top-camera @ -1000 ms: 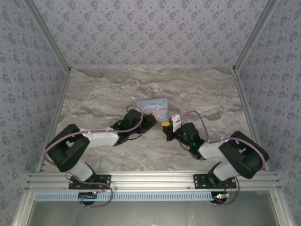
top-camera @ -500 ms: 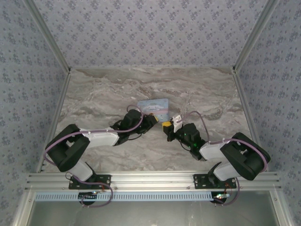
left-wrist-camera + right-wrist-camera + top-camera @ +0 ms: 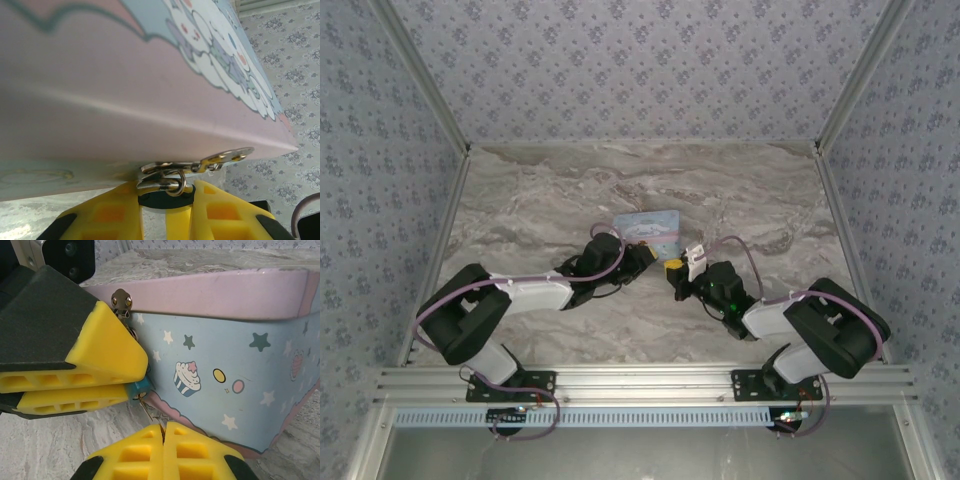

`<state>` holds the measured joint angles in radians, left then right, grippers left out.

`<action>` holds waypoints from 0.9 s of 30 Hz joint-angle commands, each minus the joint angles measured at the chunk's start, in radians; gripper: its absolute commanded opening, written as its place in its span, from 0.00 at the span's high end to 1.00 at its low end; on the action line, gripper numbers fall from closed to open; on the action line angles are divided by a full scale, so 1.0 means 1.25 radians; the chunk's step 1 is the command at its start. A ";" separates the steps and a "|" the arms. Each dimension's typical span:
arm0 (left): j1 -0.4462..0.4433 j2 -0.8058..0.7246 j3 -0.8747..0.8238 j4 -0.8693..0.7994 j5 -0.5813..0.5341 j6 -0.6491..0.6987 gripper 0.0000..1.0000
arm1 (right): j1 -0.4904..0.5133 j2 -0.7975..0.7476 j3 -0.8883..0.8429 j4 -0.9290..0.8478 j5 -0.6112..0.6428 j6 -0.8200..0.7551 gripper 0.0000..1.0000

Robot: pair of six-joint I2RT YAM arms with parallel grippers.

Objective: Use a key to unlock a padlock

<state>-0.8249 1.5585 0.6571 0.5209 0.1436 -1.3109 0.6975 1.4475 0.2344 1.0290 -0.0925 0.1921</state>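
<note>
Snugly btwn left hand [image 3: 166,200] pads [image 3: 102,362]: padlock [image 3: 141,386]

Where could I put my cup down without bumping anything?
Free: the table behind the tin to the back wall, and both side strips. Crowded: the middle, where left gripper and right gripper meet at padlock and key beside the tin.

The tin [image 3: 225,365] is smooth painted metal with a satin sheen on its pink lid [image 3: 125,100]. At the lid's six o'clock edge the hasp [image 3: 200,162] is bright polished metal. The padlock [image 3: 141,386] is smooth teal, the key [image 3: 148,412] thin bare metal. The left gripper [image 3: 167,200] and right gripper [image 3: 163,432] carry matt yellow moulded pads [image 3: 100,355].
</note>
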 commanded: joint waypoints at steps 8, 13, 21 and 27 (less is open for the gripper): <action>-0.009 -0.013 0.003 0.056 0.004 -0.018 0.87 | -0.010 -0.036 -0.003 0.024 0.013 0.006 0.99; -0.009 -0.012 0.004 0.055 0.005 -0.018 0.87 | -0.011 -0.034 0.005 0.022 0.010 0.005 0.99; -0.010 -0.013 0.008 0.062 0.013 -0.021 0.87 | -0.009 -0.013 0.011 0.049 -0.002 0.017 0.99; -0.012 -0.013 0.018 0.073 0.022 -0.030 0.87 | -0.006 0.022 0.033 0.079 -0.022 0.026 0.99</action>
<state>-0.8249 1.5585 0.6571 0.5350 0.1413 -1.3376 0.6888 1.4517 0.2394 1.0550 -0.0963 0.2035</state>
